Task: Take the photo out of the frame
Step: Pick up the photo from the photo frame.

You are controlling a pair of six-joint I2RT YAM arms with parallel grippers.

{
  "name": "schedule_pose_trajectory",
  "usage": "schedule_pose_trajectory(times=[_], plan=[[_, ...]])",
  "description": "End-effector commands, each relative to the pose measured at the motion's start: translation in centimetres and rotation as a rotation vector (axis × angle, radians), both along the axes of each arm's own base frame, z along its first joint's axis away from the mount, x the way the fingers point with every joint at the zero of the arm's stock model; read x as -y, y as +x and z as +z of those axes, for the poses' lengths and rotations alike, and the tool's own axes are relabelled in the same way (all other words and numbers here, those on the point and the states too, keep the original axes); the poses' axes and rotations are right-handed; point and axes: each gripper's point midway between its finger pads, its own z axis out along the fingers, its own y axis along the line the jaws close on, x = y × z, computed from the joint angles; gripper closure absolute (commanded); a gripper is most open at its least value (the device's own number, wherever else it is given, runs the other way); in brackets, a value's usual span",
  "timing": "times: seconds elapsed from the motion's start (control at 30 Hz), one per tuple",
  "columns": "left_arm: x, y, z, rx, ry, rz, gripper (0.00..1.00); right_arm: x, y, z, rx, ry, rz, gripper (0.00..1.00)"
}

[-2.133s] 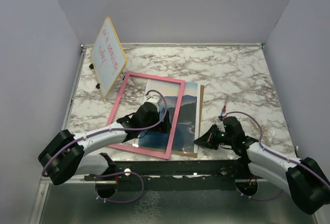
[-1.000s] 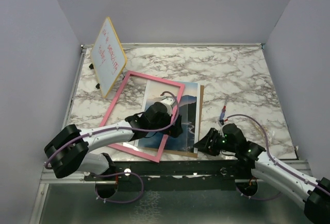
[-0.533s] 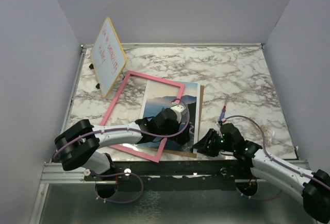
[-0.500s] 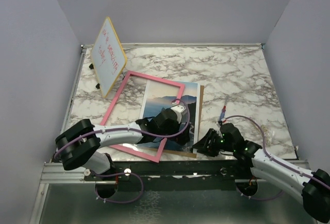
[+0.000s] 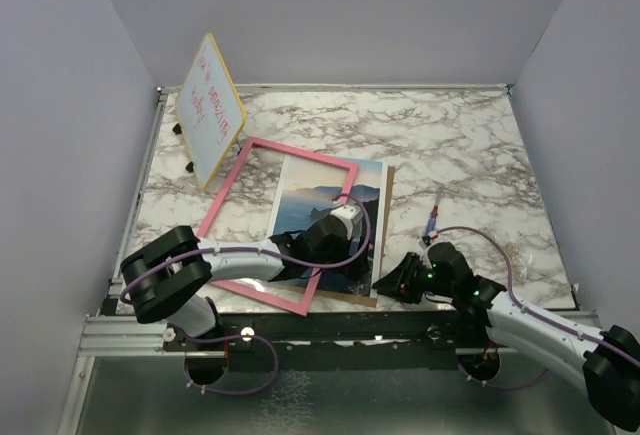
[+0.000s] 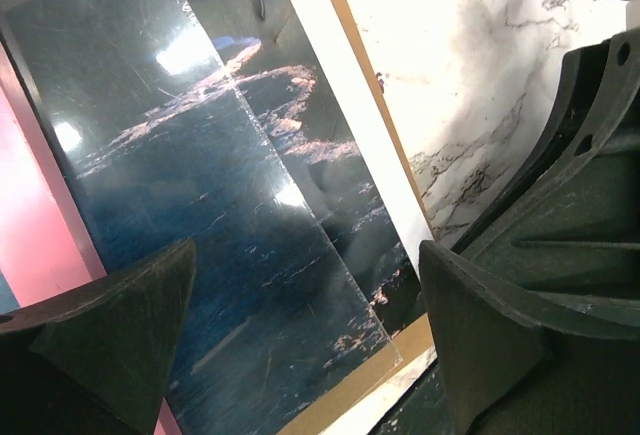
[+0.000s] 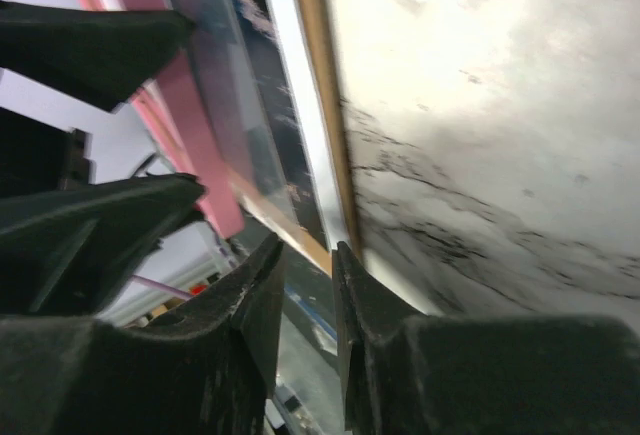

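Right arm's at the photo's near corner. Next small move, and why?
Probably finish closing the right gripper on that corner, then draw it slightly right. Its fingertips sit narrowly apart at the edge of the photo and brown backing. The pink frame overlaps the photo's left part, and the left gripper hangs open above it, holding nothing.

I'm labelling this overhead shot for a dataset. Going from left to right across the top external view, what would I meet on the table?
whiteboard → frame → photo, its right strip showing past the frame → right gripper → small red-and-blue object
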Motion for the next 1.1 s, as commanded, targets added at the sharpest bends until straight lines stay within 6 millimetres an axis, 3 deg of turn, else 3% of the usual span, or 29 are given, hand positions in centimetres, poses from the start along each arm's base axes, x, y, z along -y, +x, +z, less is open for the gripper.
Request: schedule_pose_trajectory(times=[0.0,0.17,0.3,0.43,0.53,0.6,0.7,0.87,1.07], plan=[[-2.5,-1.0,-3.5,-0.059,0.096,0.049,0.08,-0.6,0.3,0.8,0.045,0.074,0.001,0.73],[-2.6,-1.0,-3.6,-0.058,0.095,0.057,0.09,-0.5,0.4,0.8,0.046,0.07,-0.01,0.73],[-2.8,-0.7,-3.4,-0.049,0.094,0.075,0.09,0.7,0.2,-0.9,0.006,-0.038,-0.029,0.69],[-3.4,0.2,-2.3,-0.007,0.083,0.13,0.09,2.3,2.2,-0.1,0.061,-0.184,-0.097,0.66],[-3.6,0.5,-1.3,0.014,0.052,0.16,0.09,4.6,5.6,1.7,0.163,-0.331,-0.231,0.62],[-3.8,0.6,-1.0,0.021,0.038,0.171,0.09,5.5,8.1,4.0,0.224,-0.394,-0.275,0.6],[-3.9,0.5,-0.9,0.024,0.037,0.167,0.08,5.2,12.0,5.5,0.259,-0.394,-0.231,0.59],[-3.2,0.3,-1.4,0.007,0.039,0.138,0.08,4.9,19.8,6.2,0.296,-0.367,-0.134,0.57],[-2.7,0.0,-2.0,-0.018,0.028,0.127,0.09,3.9,28.0,4.6,0.271,-0.313,-0.05,0.57]])
